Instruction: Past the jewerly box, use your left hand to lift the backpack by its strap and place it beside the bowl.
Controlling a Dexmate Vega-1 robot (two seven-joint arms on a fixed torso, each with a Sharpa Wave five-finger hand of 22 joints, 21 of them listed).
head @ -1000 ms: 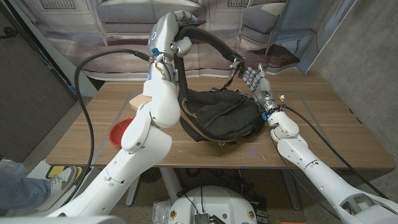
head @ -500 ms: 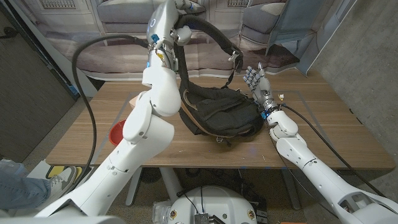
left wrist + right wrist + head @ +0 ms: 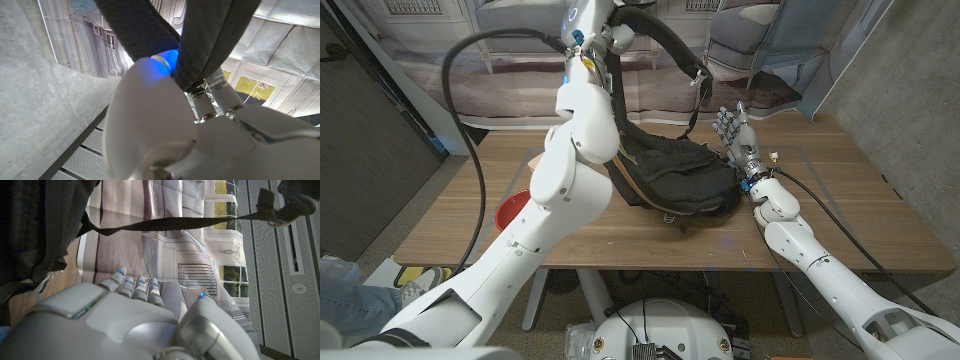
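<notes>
a: the white left hand is way up over the back of the wooden table, fingers curled round the padded black strap of the black fabric backpack. up close in the wrist view the strap drapes right over the hand and its fingers hook under it.

b: and the bag, is it off the table?

a: its top is pulled up by the strap, tilted toward the left arm. the bottom looks to be on the wood near the front edge, though i can't tell for sure. the shallow red bowl sits at the table's left side, mostly behind the arm, apart from the bag.

b: the other hand?

a: the right hand stands upright just beside the backpack's right side, fingers straight and apart, holding nothing. from its wrist you see the fingers spread with the backpack next to them.

b: changed from a moment ago?

a: the left hand has gone higher, the strap is pulled tauter, and the bag has stretched taller. the right hand hasn't moved.
</notes>
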